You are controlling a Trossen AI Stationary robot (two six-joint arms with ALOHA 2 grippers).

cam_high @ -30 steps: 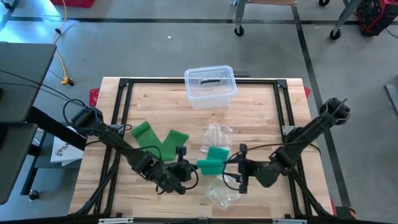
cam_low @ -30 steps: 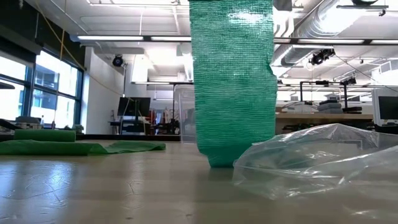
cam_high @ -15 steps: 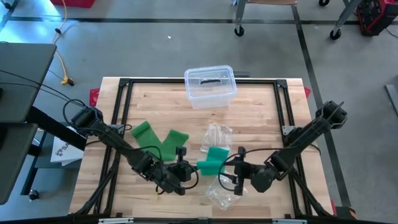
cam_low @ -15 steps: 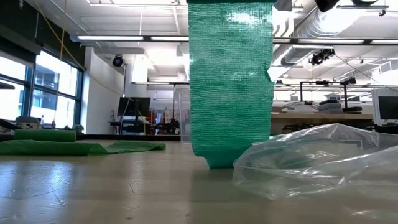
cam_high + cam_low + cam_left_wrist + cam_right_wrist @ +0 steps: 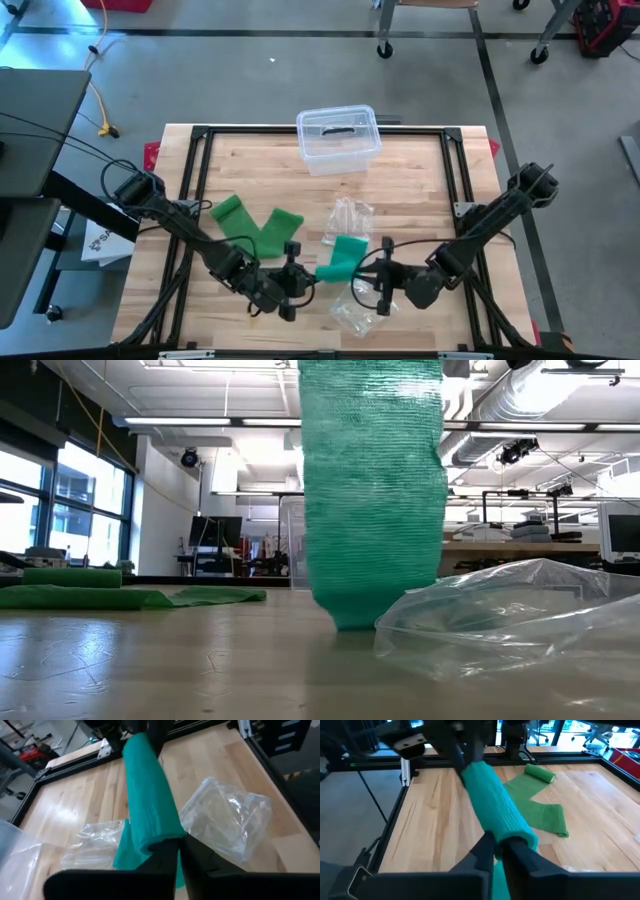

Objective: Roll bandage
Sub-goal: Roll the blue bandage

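on the left of the wooden table (image 5: 250, 170) a second bandage, leaf green (image 5: 256, 226), lies flat, partly unrolled in a bent strip with a small roll at its far end; from table height it shows as a low green band with the roll on top; beside it the left arm reaches in from the table's left edge toward the front middle; the left gripper (image 5: 298, 275) is raised near the front edge, its two dark fingers (image 5: 165, 857) pinched shut on one end of the teal bandage (image 5: 340, 259); in the left wrist view that bandage (image 5: 147, 795) runs away from the fingers as a loosely rolled tube, with a loose flap hanging beneath it; the teal bandage is held between the two grippers well above the table's front middle, and at table height it (image 5: 372, 490) fills the middle of the picture as a broad hanging sheet whose lower edge reaches the tabletop; behind it, at the far edge of the table, stands a clear plastic box with a lid (image 5: 338, 138); crumpled clear plastic bags (image 5: 357, 308) lie below and just beyond the bandage, one (image 5: 348, 217) a little farther back; to the right, the right gripper (image 5: 383, 283) meets the bandage's other end, its fingers (image 5: 487, 850) closed tight on the tube's end; the right arm stretches back to the table's right edge.
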